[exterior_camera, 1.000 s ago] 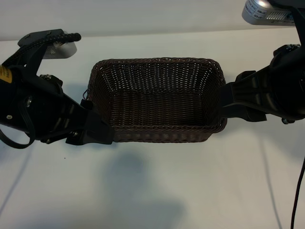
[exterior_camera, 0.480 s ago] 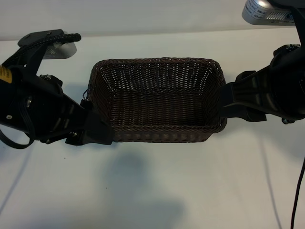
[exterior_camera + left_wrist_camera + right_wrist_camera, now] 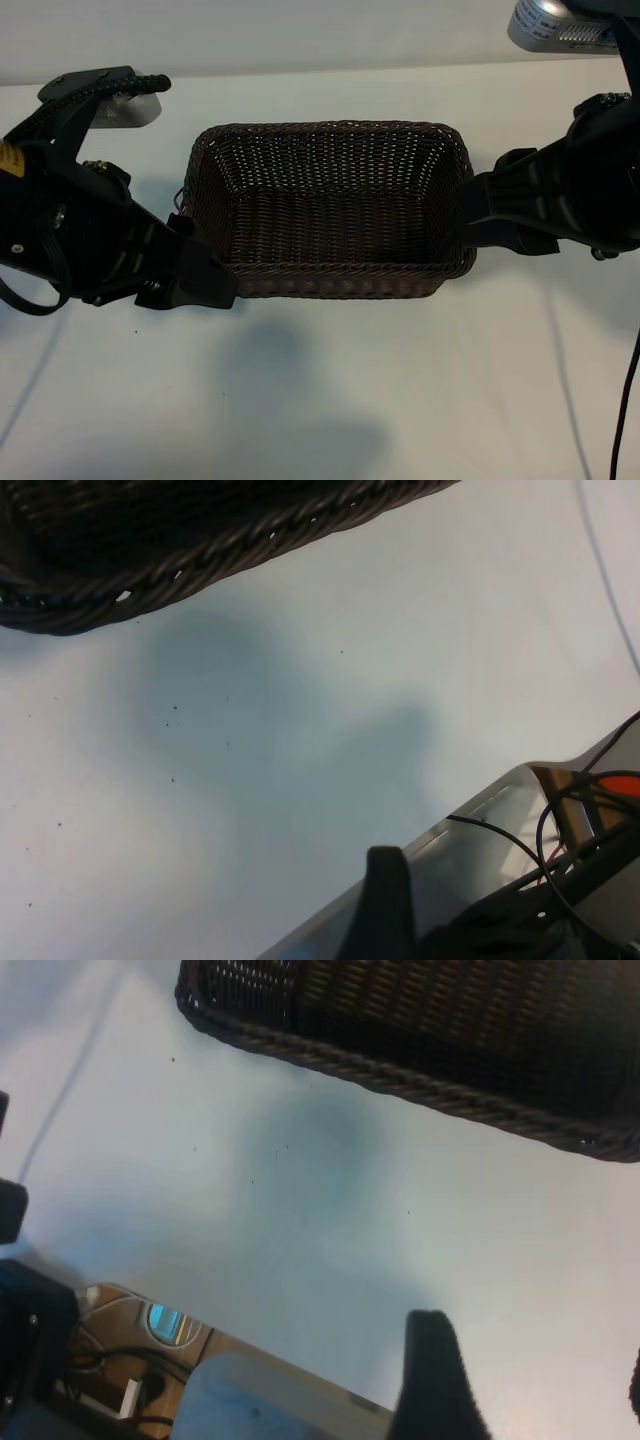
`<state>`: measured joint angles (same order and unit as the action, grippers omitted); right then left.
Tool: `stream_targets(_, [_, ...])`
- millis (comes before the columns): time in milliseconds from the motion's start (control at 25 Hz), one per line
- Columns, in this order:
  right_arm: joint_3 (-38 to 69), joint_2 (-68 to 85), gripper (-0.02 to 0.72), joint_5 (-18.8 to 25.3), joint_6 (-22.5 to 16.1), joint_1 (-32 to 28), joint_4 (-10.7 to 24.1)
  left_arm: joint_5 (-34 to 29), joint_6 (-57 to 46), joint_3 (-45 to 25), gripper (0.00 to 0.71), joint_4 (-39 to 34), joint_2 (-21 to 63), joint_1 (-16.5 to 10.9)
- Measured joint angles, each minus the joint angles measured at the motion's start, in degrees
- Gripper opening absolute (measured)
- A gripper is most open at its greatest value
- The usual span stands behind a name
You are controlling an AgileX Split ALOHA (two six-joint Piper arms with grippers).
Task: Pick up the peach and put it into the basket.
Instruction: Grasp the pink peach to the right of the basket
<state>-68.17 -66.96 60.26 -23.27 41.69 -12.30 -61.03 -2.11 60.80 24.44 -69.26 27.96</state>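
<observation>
Our left gripper (image 3: pixel 197 277) has its jaws spread wide, and nothing is between them. In the left wrist view we see only one dark finger (image 3: pixel 385 905), with bare table beside it. Our right gripper (image 3: pixel 488 212) is spread apart too, a little less wide, and it also holds nothing. Between its fingers (image 3: pixel 430 1375) there is only white table.

Each gripper points down and in toward the basket (image 3: pixel 330 285), one close by each short end. We think they sit there with loose jaws because neither has anything to grab.

The basket sits flat on the table (image 3: pixel 400 400) between our two arms, with its open top facing up. That is handy, because a fruit could drop straight in from above. We can see its woven floor, and nothing lies in it.

We cannot find the peach in any view. It is not in the basket, not in a gripper, and not on the table that we can see. It may be hidden behind an arm, but we cannot tell. So the job looks not started.
</observation>
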Motion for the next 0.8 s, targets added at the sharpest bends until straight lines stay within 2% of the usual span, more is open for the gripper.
stream_targets(280, [0.0, 0.0, 0.465, 0.0, 0.0, 0.0, 0.0, 0.0, 0.0, 0.0, 0.591, 0.4, 0.0, 0.0])
stream_targets(800, [0.0, 0.0, 0.465, 0.0, 0.0, 0.0, 0.0, 3.9, 0.1, 0.0, 0.590, 4.4, -1.6, 0.0])
